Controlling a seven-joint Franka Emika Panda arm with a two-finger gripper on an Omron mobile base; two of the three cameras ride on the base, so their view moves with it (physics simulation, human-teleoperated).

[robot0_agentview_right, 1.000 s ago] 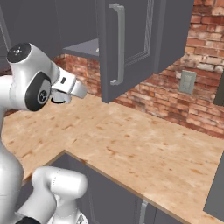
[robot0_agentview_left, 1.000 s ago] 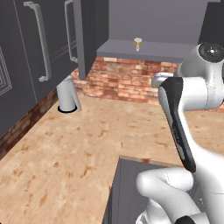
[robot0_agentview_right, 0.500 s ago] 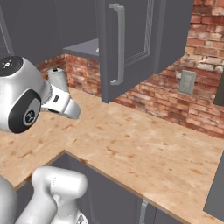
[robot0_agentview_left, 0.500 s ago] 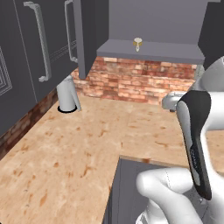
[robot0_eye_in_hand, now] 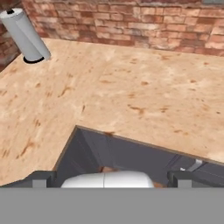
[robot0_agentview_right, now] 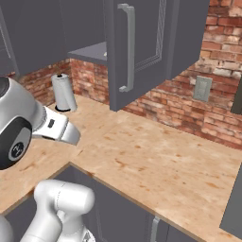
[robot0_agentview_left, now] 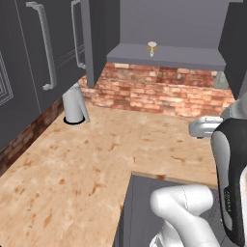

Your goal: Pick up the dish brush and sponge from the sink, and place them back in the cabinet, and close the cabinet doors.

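The cream dish brush stands on the grey inner shelf of the open wall cabinet. Both cabinet doors are swung open: the left one and the right one; the right base view shows a door with its silver bar handle. My gripper is open, its dark fingertips wide apart with nothing between them. It looks down over the counter's front edge, well below and in front of the shelf. The sponge and the sink are out of view.
A paper towel roll stands at the back left of the speckled counter, against the brick wall. A wall outlet sits on the bricks. Grey base cabinets lie under the counter edge.
My arm has swung back from the cabinet, to the right in the left base view and down towards the counter's front edge in the right base view. The scene itself has not shifted.
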